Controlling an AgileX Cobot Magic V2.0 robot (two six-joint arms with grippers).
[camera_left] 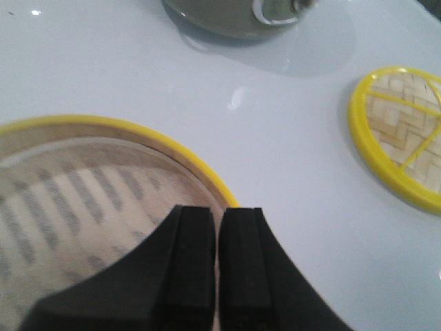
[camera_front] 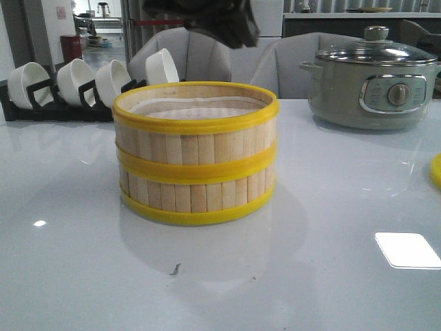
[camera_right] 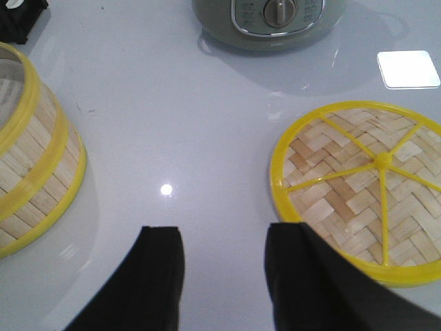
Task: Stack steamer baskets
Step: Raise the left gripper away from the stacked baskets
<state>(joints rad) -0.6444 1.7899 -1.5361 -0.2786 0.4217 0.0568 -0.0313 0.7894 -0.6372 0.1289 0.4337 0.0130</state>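
Front view: two steamer baskets (camera_front: 196, 153) stand stacked one on the other near the middle of the white worktop (camera_front: 83, 262), their yellow rims meeting in a band halfway up; a whitish liner shows inside the upper one. Along the far left edge a black rack (camera_front: 41, 103) holds four white bowls (camera_front: 76, 79) tilted on edge. Toward the far right corner sits a grey-green electric pot (camera_front: 375, 86) with a glass lid. A sliver of yellow shows at the right edge of the worktop. A dark arm part hangs at the top of the picture above the stack.

Left wrist view: the left end effector (camera_left: 216, 255) has its two black fingers pressed together with only a thin seam between them, gripping nothing. It hangs over the rim of the upper basket (camera_left: 103, 179), whose liner shows slat shadows. A woven lid (camera_left: 403, 134) with a yellow rim lies flat on the worktop, apart from the stack, and the pot's base shows beyond.

Right wrist view: the right end effector (camera_right: 224, 269) has its fingers spread apart over bare worktop, between the stack (camera_right: 34, 172) on one side and the woven lid (camera_right: 362, 183) on the other. The pot (camera_right: 272, 21) stands further off.
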